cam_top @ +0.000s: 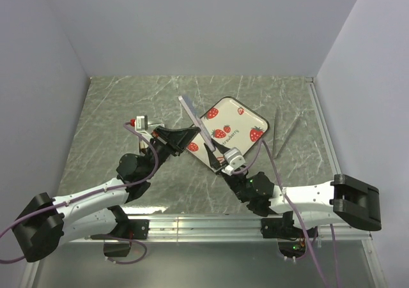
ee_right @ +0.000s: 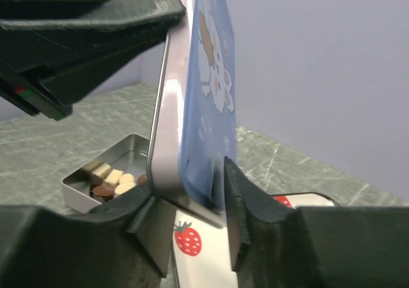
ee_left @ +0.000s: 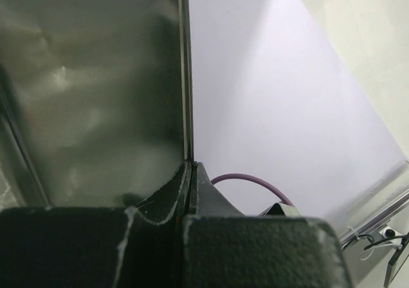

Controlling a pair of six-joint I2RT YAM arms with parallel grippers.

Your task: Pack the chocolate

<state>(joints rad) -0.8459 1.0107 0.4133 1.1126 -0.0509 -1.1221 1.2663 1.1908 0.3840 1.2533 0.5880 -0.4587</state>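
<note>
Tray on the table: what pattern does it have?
The tray shows red strawberries on cream; top external view.

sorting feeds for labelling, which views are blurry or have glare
Top external: sharp and evenly lit, with only a soft sheen on the marble table. Left wrist: the tin lid fills the left half of the frame, its dark face a smeary reflection, and the left gripper is out of focus. Right wrist: right gripper soft, a bright glare streak down the lid's rim, chocolates in the tin fairly clear.

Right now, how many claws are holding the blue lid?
2. The left claw pinches the blue lid near its top; the right claw grips its bottom corner. None are hidden.
</note>
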